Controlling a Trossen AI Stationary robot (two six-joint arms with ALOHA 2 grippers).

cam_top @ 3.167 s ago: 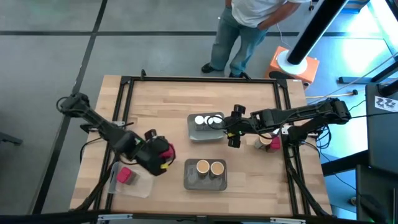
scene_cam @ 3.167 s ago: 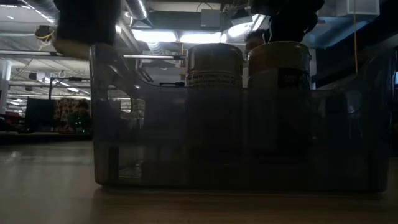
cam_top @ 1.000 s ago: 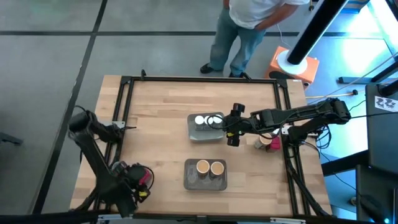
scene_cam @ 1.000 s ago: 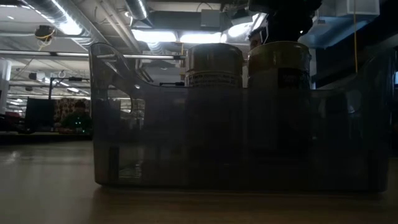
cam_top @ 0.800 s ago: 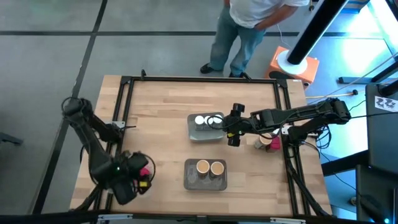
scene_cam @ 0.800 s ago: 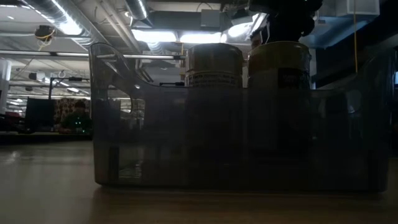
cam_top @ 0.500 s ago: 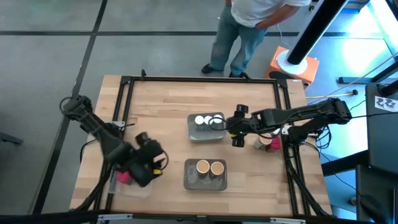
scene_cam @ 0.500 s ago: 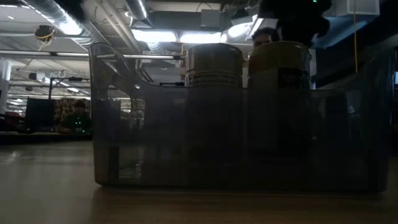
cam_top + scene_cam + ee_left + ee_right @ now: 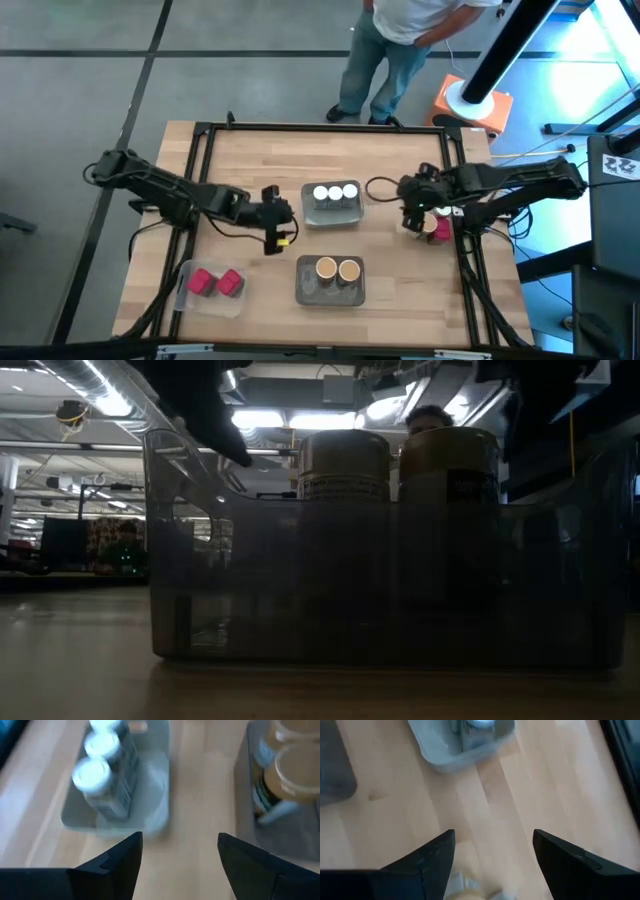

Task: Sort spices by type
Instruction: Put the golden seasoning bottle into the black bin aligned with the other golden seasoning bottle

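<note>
White-lidded jars [image 9: 335, 193] upright, row of three along tray [image 9: 334, 213]; both jaws spread, empty.

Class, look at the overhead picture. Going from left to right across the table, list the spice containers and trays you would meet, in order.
Clear tray with two red packets → grey tray with three white-lidded jars, and nearer the front a tray with two brown cylinders → loose spices by the right edge.

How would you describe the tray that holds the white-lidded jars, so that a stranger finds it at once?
Look at the middle of the wooden table. Two trays lie there; take the farther grey tray, toward the standing person. It alone holds three white-lidded jars in a row.
</note>
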